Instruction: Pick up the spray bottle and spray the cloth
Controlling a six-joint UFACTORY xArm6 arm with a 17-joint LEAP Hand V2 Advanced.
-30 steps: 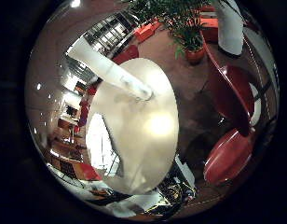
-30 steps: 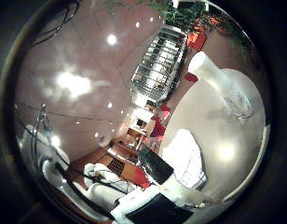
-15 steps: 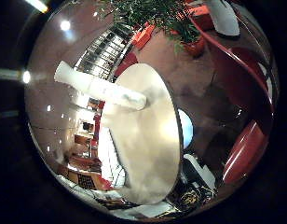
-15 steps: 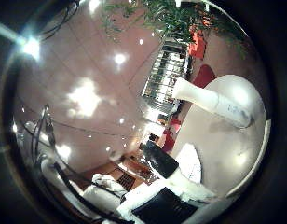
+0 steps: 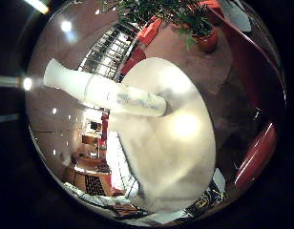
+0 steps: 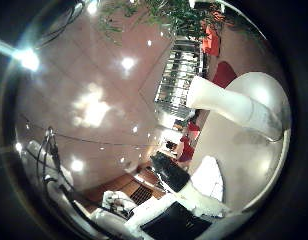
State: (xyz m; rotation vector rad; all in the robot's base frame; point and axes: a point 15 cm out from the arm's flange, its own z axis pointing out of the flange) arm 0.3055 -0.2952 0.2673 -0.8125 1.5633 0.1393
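Observation:
A white spray bottle [image 5: 107,89] stands on a round pale table [image 5: 190,129]; it fills more of the right little finger side palm view than anything else on the table. A white cloth [image 5: 116,164] lies on the table beside the bottle. The right thumb side palm view also shows the bottle [image 6: 234,105] and the cloth [image 6: 210,180]. My hand [image 6: 179,195] shows there as black and white fingers reaching in from the edge, relaxed and holding nothing. The fingers are away from the bottle, over the cloth side of the table.
Red chairs [image 5: 266,143] stand around the table on a brown floor. A potted plant [image 5: 202,27] stands beyond the table. A metal staircase [image 6: 179,65] and ceiling lights [image 6: 127,63] show behind the bottle.
Both views have shifted and the bottle now looks larger, so the palm has come closer to it. The bottle and the cloth have not moved on the table.

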